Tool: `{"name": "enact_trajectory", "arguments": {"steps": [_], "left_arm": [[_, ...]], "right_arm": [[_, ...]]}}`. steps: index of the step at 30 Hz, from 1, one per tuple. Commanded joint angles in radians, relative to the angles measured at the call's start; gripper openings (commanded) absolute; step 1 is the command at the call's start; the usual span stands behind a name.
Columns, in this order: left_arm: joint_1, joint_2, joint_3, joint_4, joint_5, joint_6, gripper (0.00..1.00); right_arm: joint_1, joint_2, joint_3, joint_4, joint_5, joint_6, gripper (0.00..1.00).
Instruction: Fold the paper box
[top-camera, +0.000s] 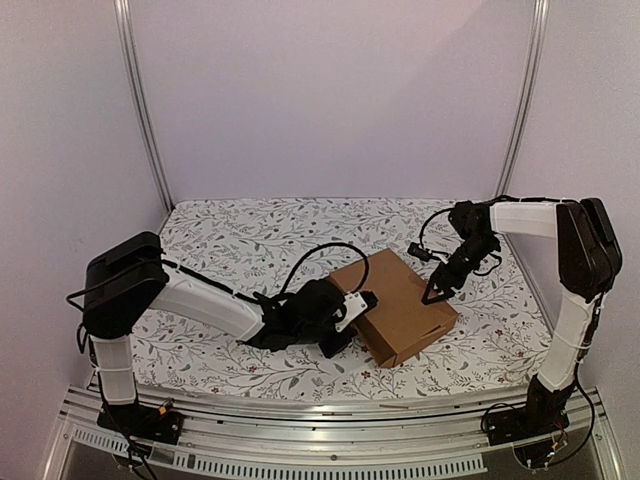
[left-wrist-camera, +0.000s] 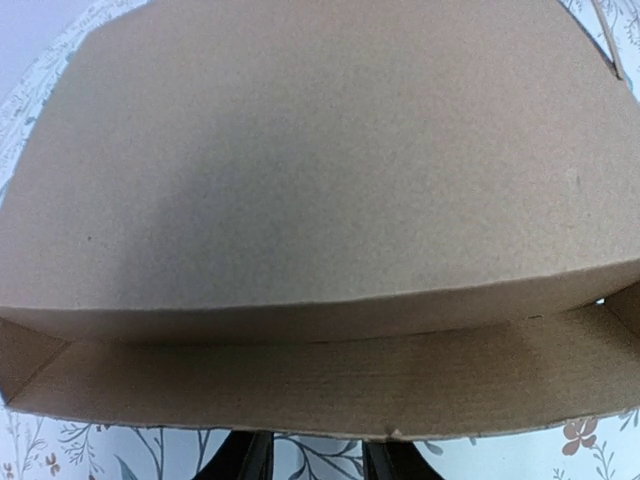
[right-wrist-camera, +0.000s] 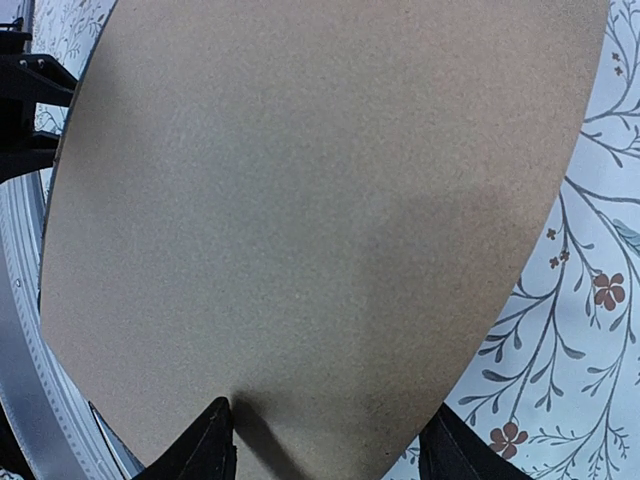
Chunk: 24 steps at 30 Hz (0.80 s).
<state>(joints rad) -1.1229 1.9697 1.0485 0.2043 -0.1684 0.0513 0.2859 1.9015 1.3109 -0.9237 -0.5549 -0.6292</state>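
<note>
brown paper box (top-camera: 400, 300): right fingers (right-wrist-camera: 213, 452) spread on top, left fingers (left-wrist-camera: 245, 463) part-open nearby.

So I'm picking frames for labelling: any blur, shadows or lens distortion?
Top external: evenly lit, no glare, the paper box clear. Left wrist: box edges bow from lens distortion, with a broad shadow across its top. Right wrist: box fills the frame, grainy, edges curved, with a dark shadow at the right gripper.
</note>
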Motion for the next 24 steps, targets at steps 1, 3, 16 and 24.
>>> {"name": "enact_trajectory", "arguments": {"steps": [1, 3, 16, 24], "left_arm": [[-0.005, 0.020, 0.082, 0.120, 0.048, 0.004, 0.32], [-0.007, -0.003, 0.079, 0.056, 0.063, -0.007, 0.31], [-0.111, -0.006, 0.071, -0.106, 0.116, -0.015, 0.27], [-0.181, 0.038, 0.138, -0.102, 0.025, -0.046, 0.27]], "right_arm": [[0.043, 0.074, -0.030, -0.040, 0.006, -0.017, 0.61], [0.039, 0.079, -0.021, -0.047, -0.003, -0.012, 0.60], [0.027, 0.090, -0.011, -0.048, -0.010, -0.009, 0.60], [0.027, 0.088, -0.018, -0.047, -0.007, -0.003, 0.60]]}}
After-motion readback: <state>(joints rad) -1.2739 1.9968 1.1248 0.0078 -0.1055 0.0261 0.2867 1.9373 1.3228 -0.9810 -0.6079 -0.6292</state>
